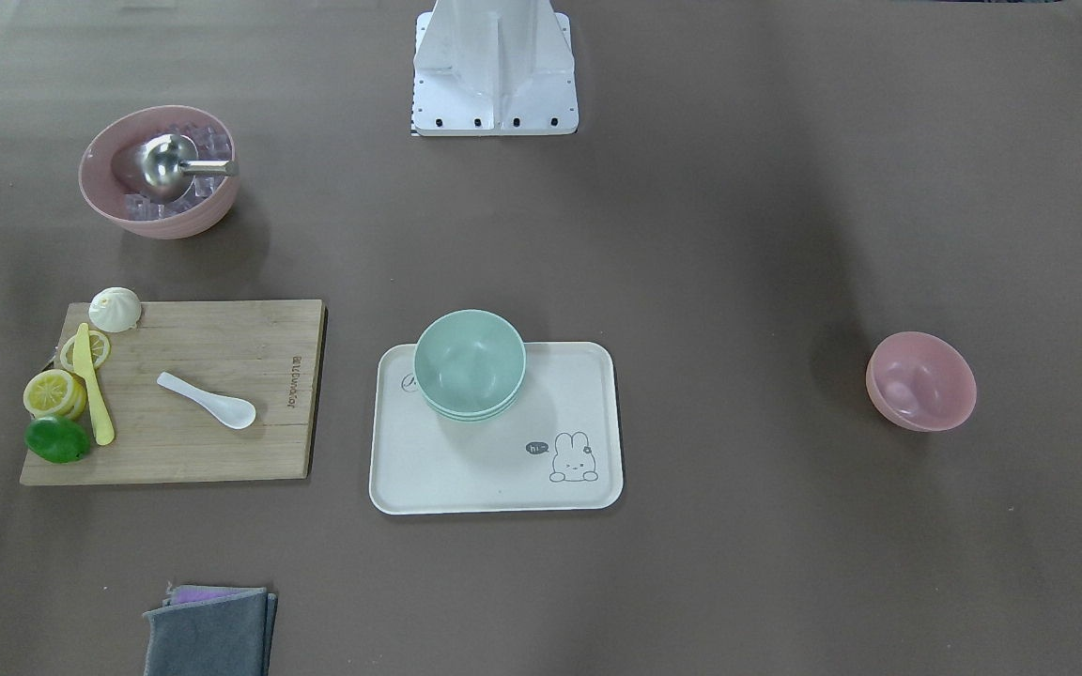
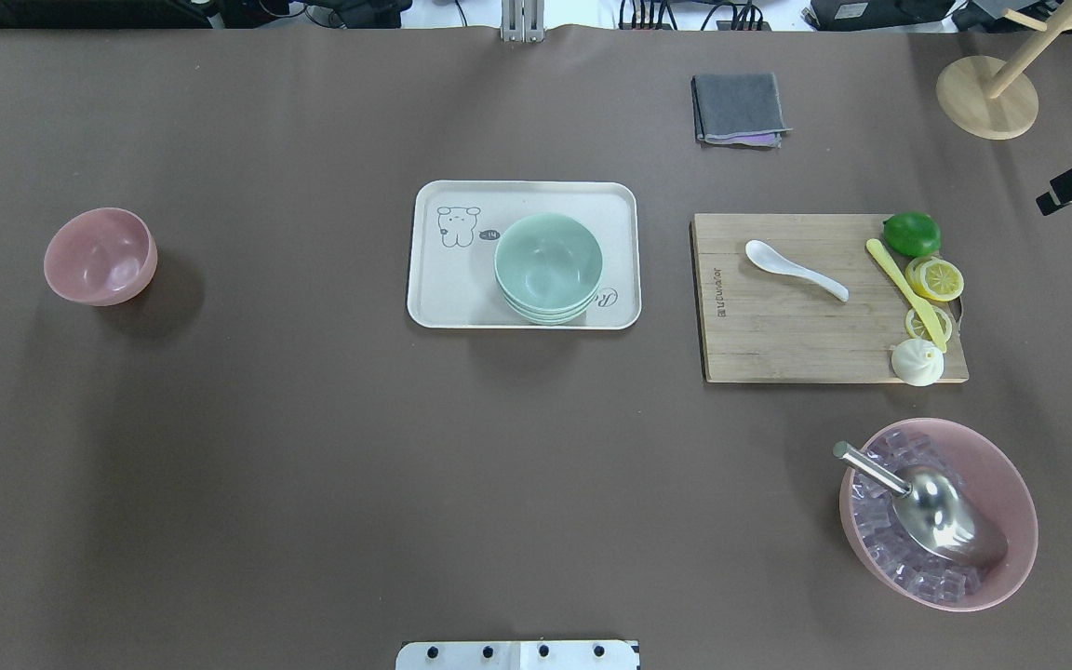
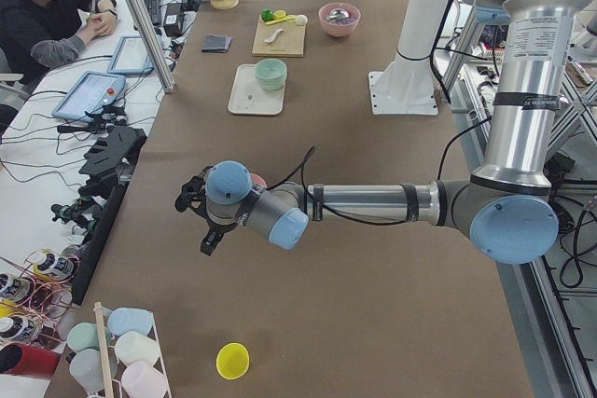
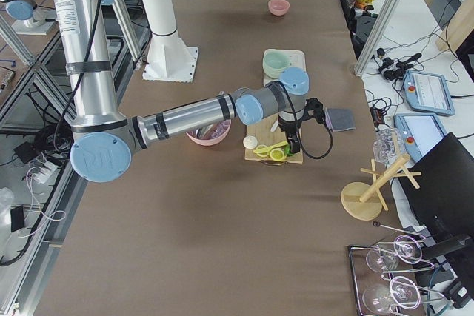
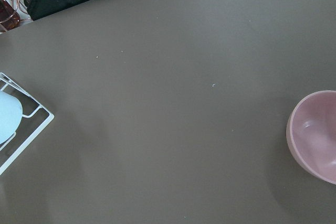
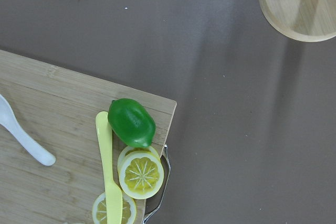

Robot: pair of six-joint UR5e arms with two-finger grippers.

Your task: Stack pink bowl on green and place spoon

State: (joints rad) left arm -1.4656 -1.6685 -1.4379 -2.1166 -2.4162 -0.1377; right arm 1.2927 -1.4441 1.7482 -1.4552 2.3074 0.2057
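Note:
The small pink bowl stands empty and alone on the brown table, far left in the overhead view and at the right edge of the left wrist view. Stacked green bowls sit on the white tray in the middle. The white spoon lies on the wooden cutting board. My left gripper hangs above the table near the pink bowl. My right gripper hangs over the board's lime end. Both are open.
A large pink bowl holds ice cubes and a metal scoop. A lime, lemon slices, a yellow knife and a bun lie on the board. A grey cloth and wooden stand sit beyond.

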